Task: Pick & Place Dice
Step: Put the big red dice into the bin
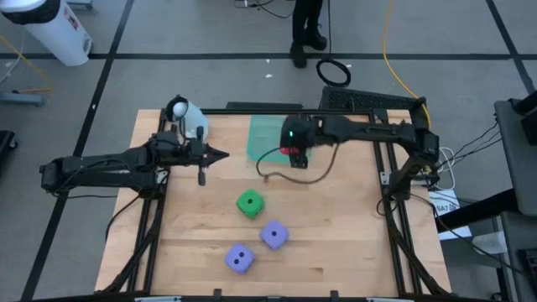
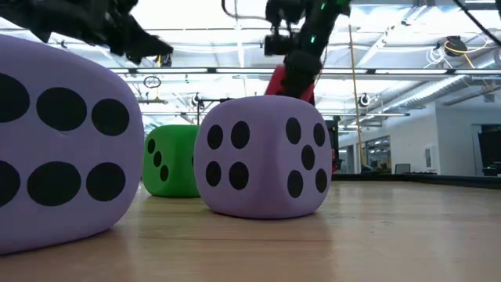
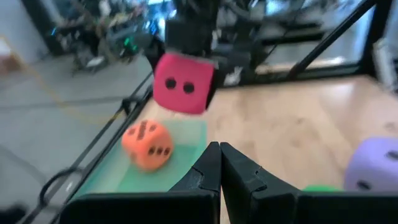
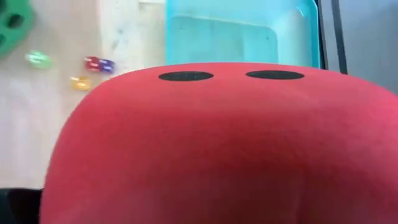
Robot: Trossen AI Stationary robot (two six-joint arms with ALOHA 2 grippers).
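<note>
A: In the high view, lowest in the frame lie the two purple dice and, then the green die, all on the wooden tabletop. Higher up, near the centre, the right gripper holds the red die in the air over the green tray.

B: And the orange die?

A: It sits already in the tray, as the left wrist view shows. I think the step is the release: the red die should come lower, above a free part of the tray beside the orange one, and then the fingers open so it does not bounce out.

B: How do the arms stand?

A: The right arm reaches from the right side across the upper part of the frame, fingers wide around the die. The left gripper is moving at the left of the tray, fingers closed, empty.
</note>
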